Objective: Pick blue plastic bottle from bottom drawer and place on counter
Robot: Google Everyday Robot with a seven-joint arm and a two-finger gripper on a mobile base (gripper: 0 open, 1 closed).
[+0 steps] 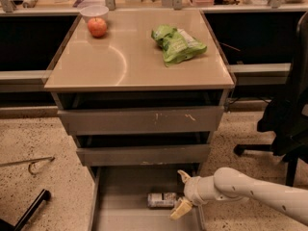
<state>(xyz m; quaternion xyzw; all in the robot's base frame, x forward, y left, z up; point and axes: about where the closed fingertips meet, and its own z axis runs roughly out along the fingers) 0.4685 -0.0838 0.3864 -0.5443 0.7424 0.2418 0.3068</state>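
Observation:
The blue plastic bottle (161,199) lies on its side on the floor of the open bottom drawer (120,215), near its right wall. My gripper (180,192) comes in from the right on a white arm and sits just right of the bottle, over the drawer. Its pale fingers (181,209) stand apart, open and empty, one behind and one in front of the bottle's right end. The beige counter (130,61) tops the grey cabinet above.
On the counter lie a green snack bag (177,43), a red apple (97,27) and a white bowl (94,11). Two upper drawers stand slightly open. A black office chair (284,124) stands at right. A metal hook and a black bar lie on the floor at left.

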